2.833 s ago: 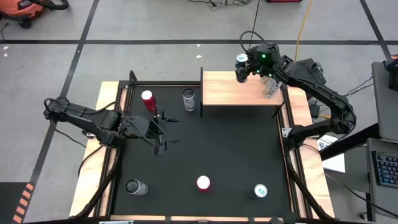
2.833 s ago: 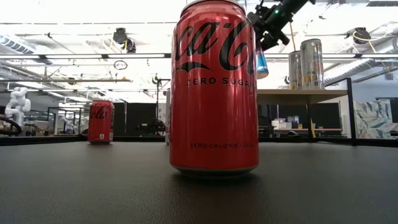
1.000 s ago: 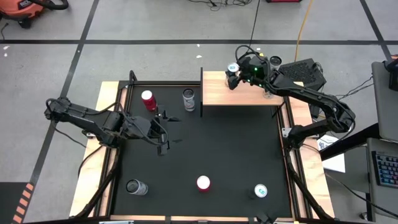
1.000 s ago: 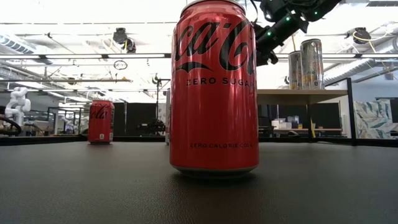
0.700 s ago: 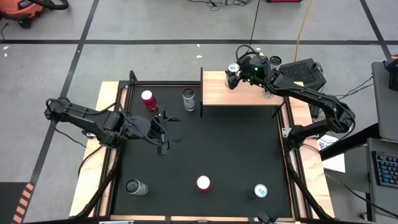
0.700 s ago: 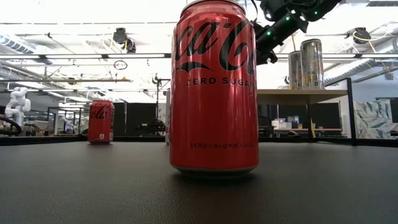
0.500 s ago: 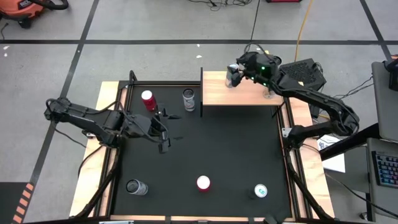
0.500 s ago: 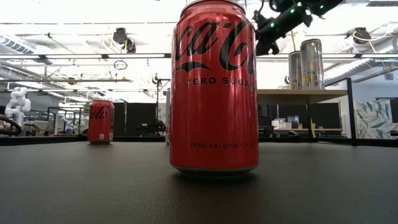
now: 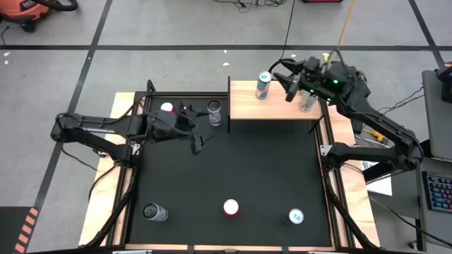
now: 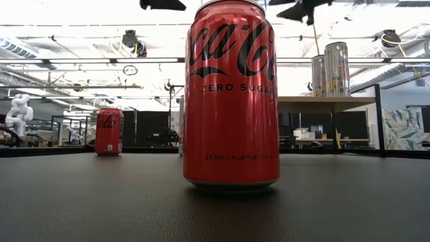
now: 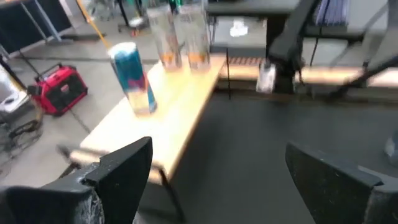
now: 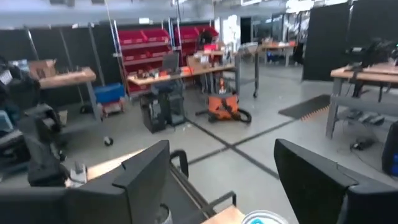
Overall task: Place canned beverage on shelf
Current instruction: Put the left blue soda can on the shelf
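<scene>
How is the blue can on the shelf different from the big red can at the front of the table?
The blue can stands on the shelf; the red can stands on the black table. The blue can is blue and silver, while the red can is red with black lettering. Both are upright, and no tool touches either.

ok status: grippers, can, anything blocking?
Right gripper open, above the shelf. Blue can upright on shelf, released. Left gripper open over the table. Nothing blocking.

Right wrist camera over the workshop floor

2 dark fingers (image 12: 146,177) stood apart, nothing between them; a can top (image 12: 264,218) showed at the frame's edge, red bins (image 12: 158,46) and workbenches (image 12: 180,71) beyond.
</scene>
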`<act>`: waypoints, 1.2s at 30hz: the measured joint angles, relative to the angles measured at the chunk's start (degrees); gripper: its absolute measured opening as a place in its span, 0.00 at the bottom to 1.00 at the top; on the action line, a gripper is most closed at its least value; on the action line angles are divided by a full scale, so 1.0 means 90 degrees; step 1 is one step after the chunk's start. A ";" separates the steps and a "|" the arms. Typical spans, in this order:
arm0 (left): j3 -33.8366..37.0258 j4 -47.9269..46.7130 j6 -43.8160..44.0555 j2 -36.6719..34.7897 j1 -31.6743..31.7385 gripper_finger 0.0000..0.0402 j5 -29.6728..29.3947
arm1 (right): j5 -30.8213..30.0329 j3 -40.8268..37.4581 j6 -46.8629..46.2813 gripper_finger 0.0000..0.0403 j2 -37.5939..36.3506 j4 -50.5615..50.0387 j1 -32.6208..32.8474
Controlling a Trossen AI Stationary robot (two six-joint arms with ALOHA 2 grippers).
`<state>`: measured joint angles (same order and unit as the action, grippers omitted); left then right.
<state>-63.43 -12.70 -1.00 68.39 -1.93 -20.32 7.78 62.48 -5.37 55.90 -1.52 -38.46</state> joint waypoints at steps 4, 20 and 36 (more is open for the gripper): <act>-0.0001 0.0772 -0.0121 0.0290 0.0638 0.92 0.0371 | -0.0003 0.0000 -0.0234 0.67 -0.0375 -0.0035 0.0000; -0.0596 0.2333 0.0115 0.2022 0.2963 0.92 0.2898 | 0.0648 -0.0001 -0.0497 0.66 -0.0625 -0.0767 0.0000; -0.2143 0.2723 0.0013 0.3865 0.3407 0.92 0.3742 | 0.0650 0.0000 -0.0487 0.66 -0.0629 -0.0770 0.0000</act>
<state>-82.72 11.82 -0.89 103.18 28.73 13.36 13.63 62.48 -9.76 50.24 -8.45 -38.46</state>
